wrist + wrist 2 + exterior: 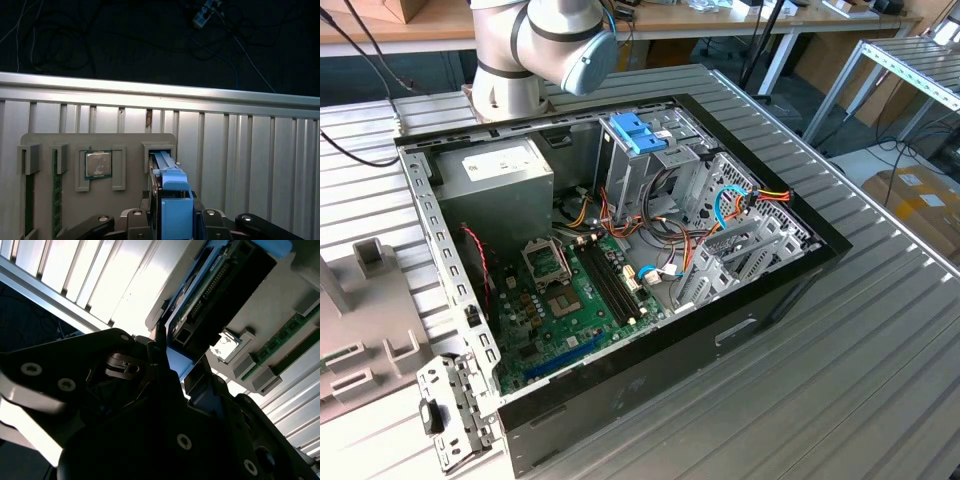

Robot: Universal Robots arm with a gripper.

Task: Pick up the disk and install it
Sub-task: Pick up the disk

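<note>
The gripper (176, 215) stands over the disk (172, 185). Its two dark fingers (154, 222) lie flat against both sides of the blue end tab, so they are clenched on the disk. The disk stands on its narrow edge, and its far end sits inside a slot of a grey holder plate (130, 142). It is not in the computer. Just beside this slot, in the same plate, a square processor chip (98, 163) rests in its own frame, and beyond it green memory sticks (57, 195) stand in narrow slots. The plate lies on a ribbed aluminium table (250, 150). In the second wrist view the dark body of the disk, framed by the blue rails, runs away from the black body of the gripper. In the exterior view an open computer case (620, 400) lies in the middle of the table, and the base of the arm (510, 80) stands at about 11 o'clock from it. Inside the case a pale-blue latch (638, 132) sits at 12 o'clock on the drive cage. The power supply (505, 170) is at 10 o'clock and the green motherboard (560, 310) at 7 o'clock. A loose metal bracket (450, 410) lies outside the case at 8 o'clock, touching its corner.
</note>
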